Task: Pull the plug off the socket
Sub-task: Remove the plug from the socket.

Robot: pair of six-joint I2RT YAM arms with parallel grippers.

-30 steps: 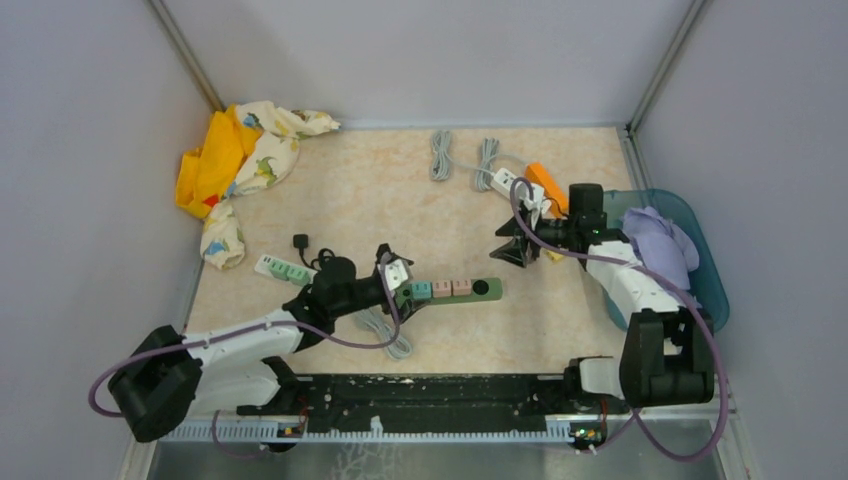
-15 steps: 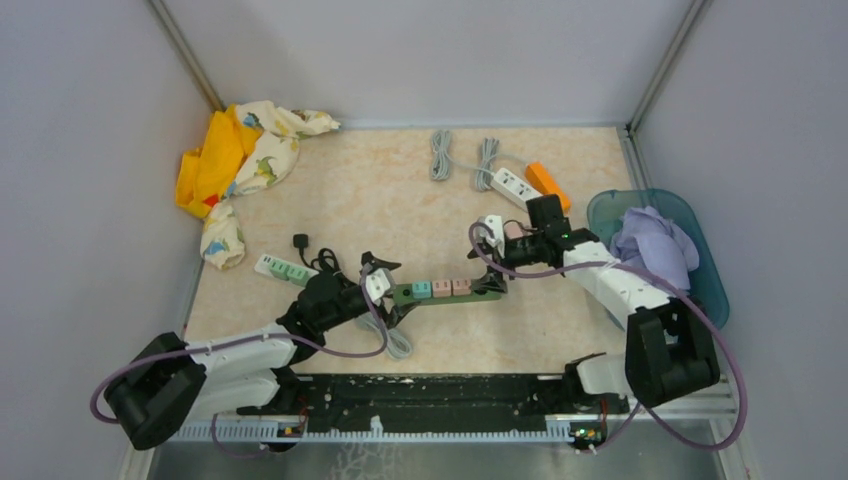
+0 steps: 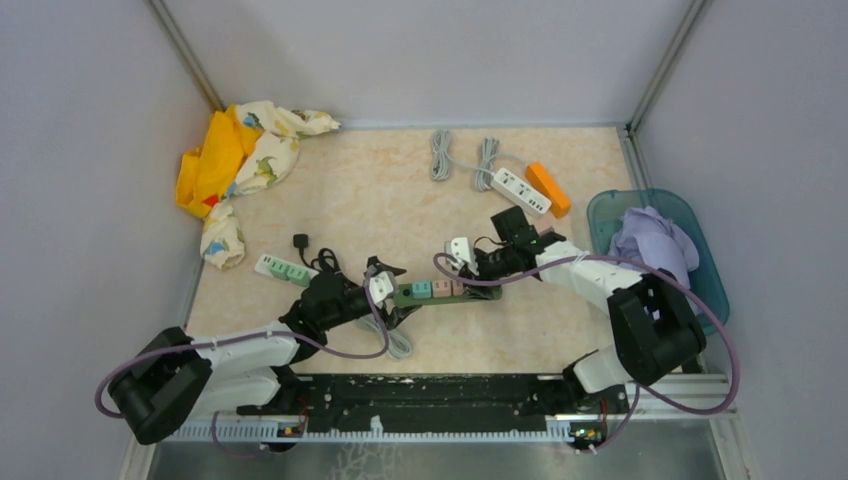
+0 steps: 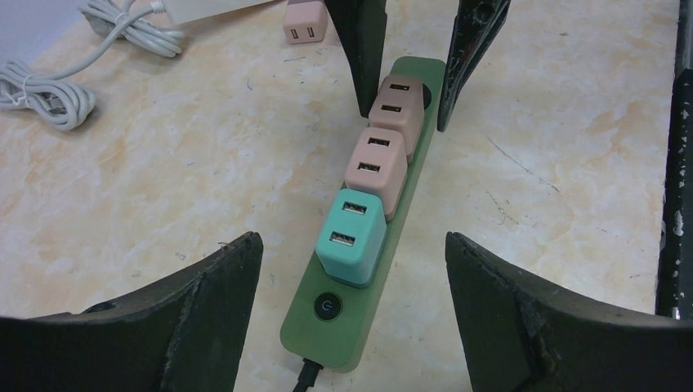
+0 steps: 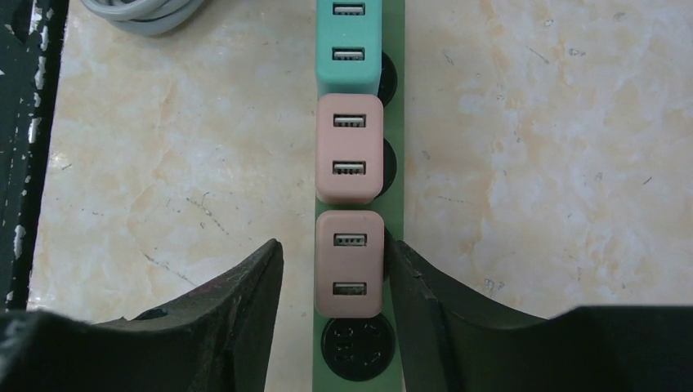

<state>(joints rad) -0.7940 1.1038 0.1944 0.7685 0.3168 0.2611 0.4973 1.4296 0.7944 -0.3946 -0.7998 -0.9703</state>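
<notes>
Straddling end pink two-port plug [image 5: 349, 263] in green socket strip [image 4: 355, 327] — right end effector [image 5: 331, 241] unclenched | left end effector [image 4: 353, 241] released, wide

The fingers [image 5: 237, 318] of the right gripper [image 5: 333, 253] look like black matt plastic, coarse and scuffed at the edges. Between them, the pink plug [image 5: 349, 263] is smooth matt plastic, and the green power strip [image 5: 394, 204] under it has the same dull finish. The table [image 5: 531, 163] on either side of this gripper is marble-patterned, smooth and faintly glossy, with fine scratches. Beyond the left gripper [image 4: 351, 241], a grey cord [image 4: 49, 98] looks rubbery.
</notes>
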